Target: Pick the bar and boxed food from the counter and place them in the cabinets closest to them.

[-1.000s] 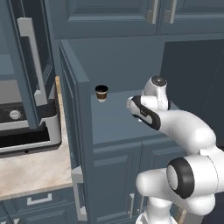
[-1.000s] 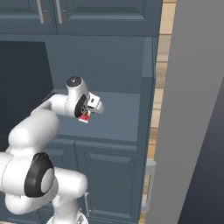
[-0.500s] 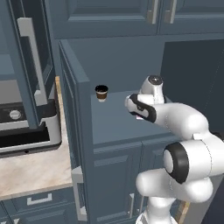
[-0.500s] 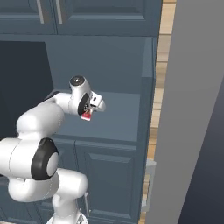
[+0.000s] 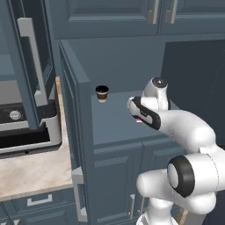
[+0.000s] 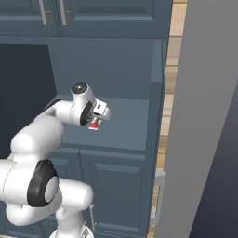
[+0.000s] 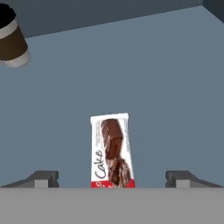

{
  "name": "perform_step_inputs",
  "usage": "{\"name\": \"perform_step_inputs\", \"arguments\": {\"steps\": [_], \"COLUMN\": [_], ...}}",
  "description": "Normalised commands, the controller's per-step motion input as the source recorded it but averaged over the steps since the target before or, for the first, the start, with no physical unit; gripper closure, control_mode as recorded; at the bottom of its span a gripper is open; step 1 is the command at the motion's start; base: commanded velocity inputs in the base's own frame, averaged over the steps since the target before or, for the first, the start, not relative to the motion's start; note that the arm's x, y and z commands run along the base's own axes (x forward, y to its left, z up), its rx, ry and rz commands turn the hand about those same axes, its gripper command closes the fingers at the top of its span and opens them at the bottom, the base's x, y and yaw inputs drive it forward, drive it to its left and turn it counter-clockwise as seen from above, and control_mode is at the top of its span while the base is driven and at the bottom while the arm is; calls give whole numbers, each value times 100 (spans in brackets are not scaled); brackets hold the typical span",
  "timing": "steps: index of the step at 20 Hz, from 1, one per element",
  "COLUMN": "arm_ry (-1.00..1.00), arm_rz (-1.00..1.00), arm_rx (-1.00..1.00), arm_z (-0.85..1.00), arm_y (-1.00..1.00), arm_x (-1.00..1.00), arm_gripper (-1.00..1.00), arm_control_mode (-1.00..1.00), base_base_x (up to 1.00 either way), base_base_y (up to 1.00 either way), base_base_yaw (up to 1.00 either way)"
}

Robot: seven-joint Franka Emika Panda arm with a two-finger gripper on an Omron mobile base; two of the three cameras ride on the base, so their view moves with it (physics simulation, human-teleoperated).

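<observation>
The bar (image 7: 111,151), in a red and white wrapper with a brown cake picture, lies flat on the blue-grey shelf (image 7: 166,87) of the open cabinet. My gripper (image 7: 112,178) is open just above it, its two fingertips (image 7: 43,177) standing wide on either side and not touching the wrapper. From the right base view the gripper (image 6: 100,114) hovers over the shelf (image 6: 125,128) with the bar (image 6: 94,124) under it. In the left base view the hand (image 5: 140,115) hides most of the bar. The boxed food is out of view.
A small brown paper cup (image 5: 102,93) (image 7: 11,41) stands at the back left of the same shelf. The open cabinet door (image 6: 204,116) stands close on the right. The beige counter (image 5: 26,176) with a microwave (image 5: 22,127) lies to the left.
The jaws have opened wide and let go of the bar, which now rests on the shelf. The hand has shifted slightly back.
</observation>
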Motion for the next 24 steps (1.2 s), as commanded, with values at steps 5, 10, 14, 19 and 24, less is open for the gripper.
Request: {"name": "perform_step_inputs", "arguments": {"steps": [5, 10, 14, 19, 24], "arm_ry": [-10, -12, -19, -24, -43], "arm_rz": [1, 0, 0, 0, 0], "arm_rx": [0, 0, 0, 0, -1], "arm_z": [-5, 4, 7, 23, 18], "arm_y": [0, 0, 0, 0, 0], "arm_x": [-84, -86, -97, -98, -81], "arm_gripper": [-100, -100, -100, -100, -100], "arm_control_mode": [-100, -100, -100, -100, -100], "base_base_x": [0, 0, 0, 0, 0], "base_base_y": [0, 0, 0, 0, 0], "base_base_yaw": [0, 0, 0, 0, 0]}}
